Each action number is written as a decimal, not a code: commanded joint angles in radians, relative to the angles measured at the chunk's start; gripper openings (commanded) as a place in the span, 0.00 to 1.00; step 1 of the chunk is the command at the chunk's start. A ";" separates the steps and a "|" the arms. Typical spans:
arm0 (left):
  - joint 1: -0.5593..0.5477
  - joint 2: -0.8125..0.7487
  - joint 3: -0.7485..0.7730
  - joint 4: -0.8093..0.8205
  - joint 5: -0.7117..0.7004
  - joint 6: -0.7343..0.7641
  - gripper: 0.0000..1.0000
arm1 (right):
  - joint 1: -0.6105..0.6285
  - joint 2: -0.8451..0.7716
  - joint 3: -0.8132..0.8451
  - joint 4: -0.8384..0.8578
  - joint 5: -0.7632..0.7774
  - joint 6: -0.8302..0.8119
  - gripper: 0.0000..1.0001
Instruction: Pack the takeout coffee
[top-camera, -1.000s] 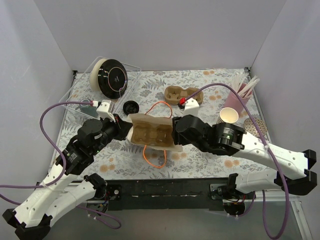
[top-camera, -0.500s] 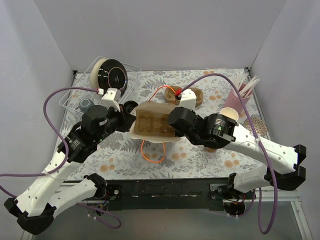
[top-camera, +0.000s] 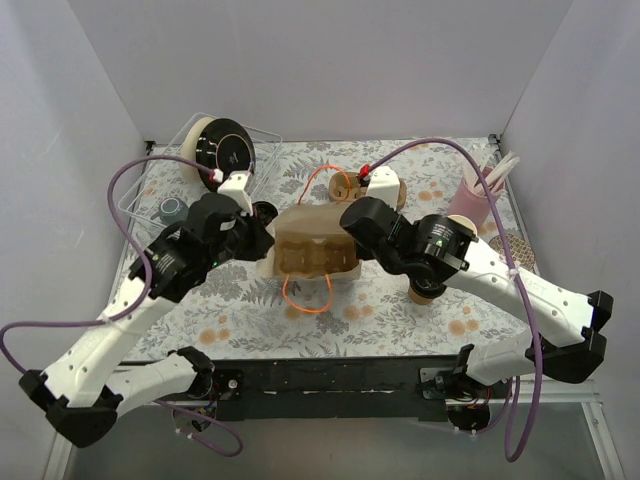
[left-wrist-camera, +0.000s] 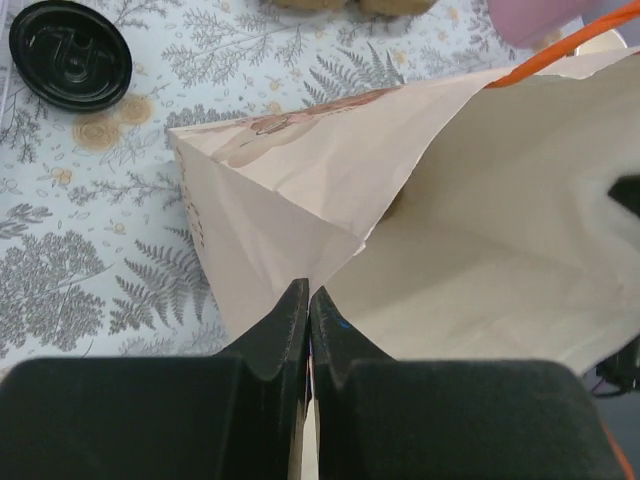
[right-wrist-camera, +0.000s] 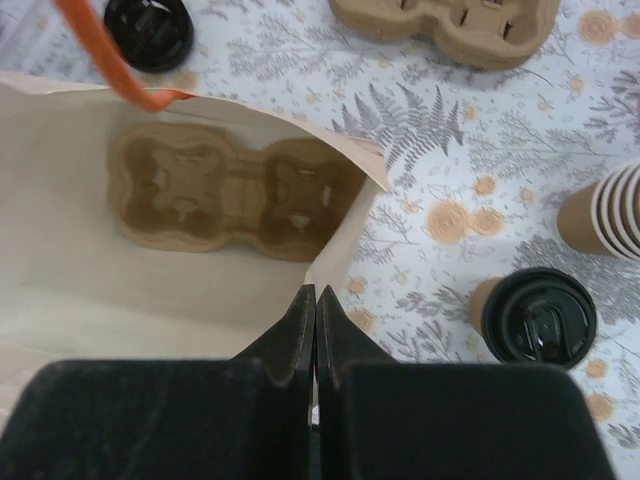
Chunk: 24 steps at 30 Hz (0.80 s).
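A kraft paper bag (top-camera: 315, 248) with orange handles stands open mid-table, with a brown cup carrier (right-wrist-camera: 235, 195) lying in its bottom. My left gripper (top-camera: 268, 243) is shut on the bag's left rim; its fingertips (left-wrist-camera: 307, 295) pinch the paper edge. My right gripper (top-camera: 350, 232) is shut on the bag's right rim (right-wrist-camera: 316, 295). The takeout coffee (right-wrist-camera: 535, 318), a kraft cup with a black lid, stands on the table right of the bag. In the top view it (top-camera: 425, 292) is mostly hidden under my right arm.
A second cup carrier (top-camera: 372, 186) lies behind the bag. A loose black lid (top-camera: 262, 212) lies to its left. A wire dish rack holds plates, with a grey mug (top-camera: 172, 208) beside it. Pink cup of straws (top-camera: 478, 195) and stacked paper cups (right-wrist-camera: 605, 210) stand at right.
My right gripper has moved away from the near edge; the bag now stands more upright. My right arm now covers the stacked cups in the top view.
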<state>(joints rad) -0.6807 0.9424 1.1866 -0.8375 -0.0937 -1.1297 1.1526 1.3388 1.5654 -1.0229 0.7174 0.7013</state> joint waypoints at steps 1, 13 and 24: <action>0.003 0.091 -0.031 -0.103 0.004 -0.050 0.00 | -0.034 -0.021 -0.044 0.098 -0.059 -0.039 0.01; 0.006 0.220 0.228 -0.173 -0.098 -0.174 0.00 | -0.151 -0.042 -0.102 0.167 -0.243 -0.065 0.01; 0.003 -0.175 -0.237 0.336 -0.061 -0.166 0.00 | -0.123 -0.365 -0.559 0.690 -0.452 -0.523 0.01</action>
<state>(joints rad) -0.6762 0.9016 1.0714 -0.7185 -0.1471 -1.2835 1.0279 1.0229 1.0603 -0.5415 0.3557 0.3634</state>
